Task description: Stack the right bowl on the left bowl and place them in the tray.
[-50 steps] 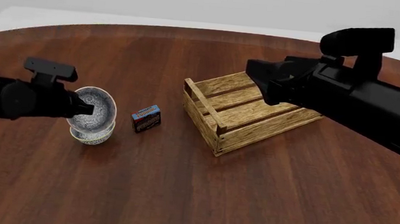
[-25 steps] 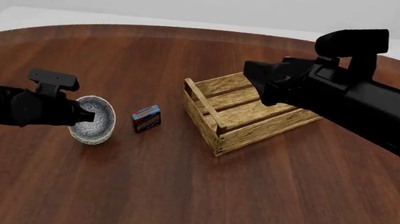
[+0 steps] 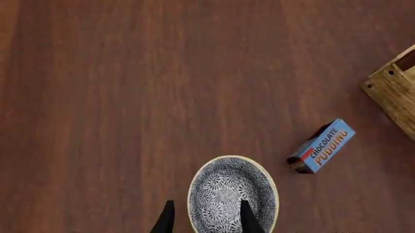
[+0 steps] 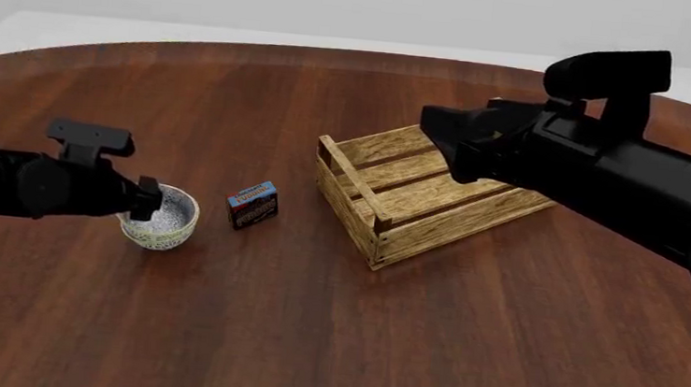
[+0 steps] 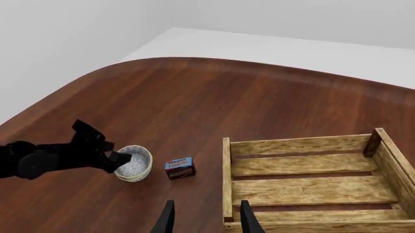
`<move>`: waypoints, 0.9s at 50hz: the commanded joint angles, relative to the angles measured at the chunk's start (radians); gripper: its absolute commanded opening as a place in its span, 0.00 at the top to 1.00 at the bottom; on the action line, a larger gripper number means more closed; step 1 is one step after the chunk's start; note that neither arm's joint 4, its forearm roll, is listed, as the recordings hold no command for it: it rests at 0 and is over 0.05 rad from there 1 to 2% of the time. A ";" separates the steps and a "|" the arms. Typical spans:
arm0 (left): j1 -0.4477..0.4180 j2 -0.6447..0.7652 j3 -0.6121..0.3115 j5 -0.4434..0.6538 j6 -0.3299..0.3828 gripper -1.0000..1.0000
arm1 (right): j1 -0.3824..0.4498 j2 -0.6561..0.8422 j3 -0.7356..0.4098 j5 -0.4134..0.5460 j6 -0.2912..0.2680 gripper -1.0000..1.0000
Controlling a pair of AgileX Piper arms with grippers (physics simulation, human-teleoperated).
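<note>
The left gripper [image 4: 155, 197] straddles the near-left rim of the stacked bowls [image 4: 164, 219] with fingers parted, while the tray [image 4: 427, 196] lies well to the right under the open-fingered right gripper [image 5: 206, 217].

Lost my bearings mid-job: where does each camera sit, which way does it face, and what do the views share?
Front view: fixed above and behind the arms, looking forward and down; both arms, the tray, the bowl.
Left wrist view: behind the left claw, looking down; one finger inside the bowl's rim, one outside.
Right wrist view: behind the right claw, raised near the tray's near wall; the left arm shows.
Shared: all three show the bowl, pudding box and tray.
</note>
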 commanded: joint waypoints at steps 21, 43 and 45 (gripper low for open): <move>-0.040 -0.240 0.013 0.108 0.066 0.00 | 0.000 0.013 -0.001 -0.004 -0.006 0.00; -0.119 -0.300 0.081 0.127 0.133 0.00 | -0.002 0.005 -0.001 0.001 -0.006 0.00; -0.119 -0.298 0.082 0.125 0.137 0.00 | -0.002 0.005 -0.001 0.001 -0.006 0.00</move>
